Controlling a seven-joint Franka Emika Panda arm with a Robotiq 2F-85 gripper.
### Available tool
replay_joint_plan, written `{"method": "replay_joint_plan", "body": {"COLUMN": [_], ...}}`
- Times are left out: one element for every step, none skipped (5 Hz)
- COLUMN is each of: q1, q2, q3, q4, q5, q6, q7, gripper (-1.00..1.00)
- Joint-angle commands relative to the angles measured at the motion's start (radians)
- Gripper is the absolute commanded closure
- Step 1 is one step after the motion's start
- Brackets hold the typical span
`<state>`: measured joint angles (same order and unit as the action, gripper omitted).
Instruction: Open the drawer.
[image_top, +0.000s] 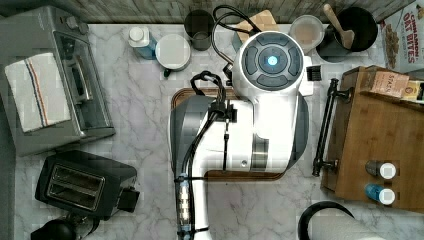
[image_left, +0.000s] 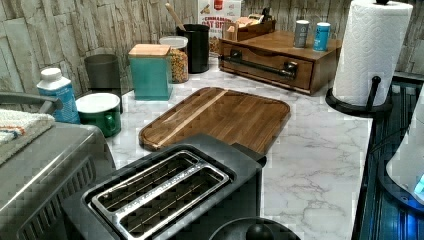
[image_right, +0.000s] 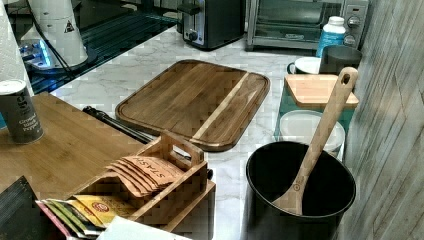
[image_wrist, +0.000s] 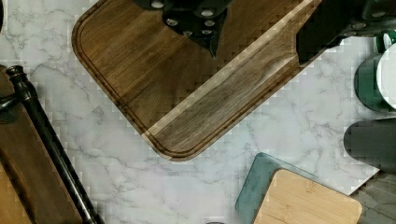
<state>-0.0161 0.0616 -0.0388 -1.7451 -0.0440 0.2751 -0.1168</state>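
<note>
Brown wood drawer (image_left: 270, 62), long black bar handle (image_left: 260, 66), marble counter (image_left: 320, 145).

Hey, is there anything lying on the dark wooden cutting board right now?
No, in the left view the dark rounded wooden cutting board lies bare on the marble counter.

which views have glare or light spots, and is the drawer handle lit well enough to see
Top view: a blue light glows on the white robot arm. Left view: soft sheen on the white marble counter; the long black bar handle on the medium-brown wooden drawer reads clearly. Wrist view: even light.
</note>
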Motion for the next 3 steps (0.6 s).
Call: {"method": "replay_joint_plan", "body": {"q1": [-0.001, -0.008, -0.038], "q2": [0.000, -0.061, -0.053], "q3": [0.000, -0.007, -0.028], "q4": [0.016, -0.130, -0.141], "q5": [-0.009, -0.031, -0.031], "q6": [0.000, 0.159, 0.153], "q7": [-0.001, -0.079, -0.183], "gripper": [-1.00, -1.00, -1.00]}}
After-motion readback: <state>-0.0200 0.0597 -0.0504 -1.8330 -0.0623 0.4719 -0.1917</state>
